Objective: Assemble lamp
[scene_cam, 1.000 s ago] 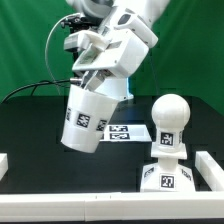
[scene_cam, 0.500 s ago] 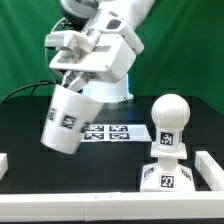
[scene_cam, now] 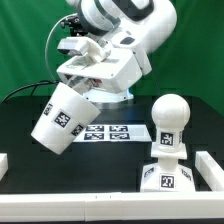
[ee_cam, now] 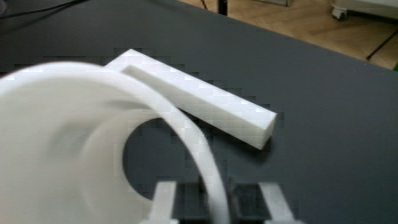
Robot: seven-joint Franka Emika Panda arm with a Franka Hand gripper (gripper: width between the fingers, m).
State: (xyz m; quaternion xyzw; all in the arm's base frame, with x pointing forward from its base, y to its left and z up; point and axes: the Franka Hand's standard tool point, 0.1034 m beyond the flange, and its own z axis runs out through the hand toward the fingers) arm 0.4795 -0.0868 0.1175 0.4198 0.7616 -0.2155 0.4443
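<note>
The cup-shaped white shade (scene_cam: pixel 62 118) with black-and-white tags hangs tilted in the air at the exterior view's left, held by its rim. My gripper (scene_cam: pixel 88 82) is shut on the shade's rim; in the wrist view the rim's thin wall (ee_cam: pixel 210 170) runs between my two fingers (ee_cam: pixel 171 200), and my gripper (ee_cam: pixel 217 203) shows at the picture's edge. The round-headed bulb (scene_cam: pixel 168 122) stands upright in the blocky base (scene_cam: pixel 166 174) at the exterior view's right, apart from the shade.
The marker board (scene_cam: pixel 112 131) lies flat on the black table behind the shade. The big white robot pedestal (scene_cam: pixel 112 96) stands behind it. White rails edge the table at the front (scene_cam: pixel 80 205), left (scene_cam: pixel 4 164) and right (scene_cam: pixel 209 168); one rail shows in the wrist view (ee_cam: pixel 196 95).
The arm has swung the shade toward the exterior view's left and tilted it further onto its side. The bulb and base have not moved.
</note>
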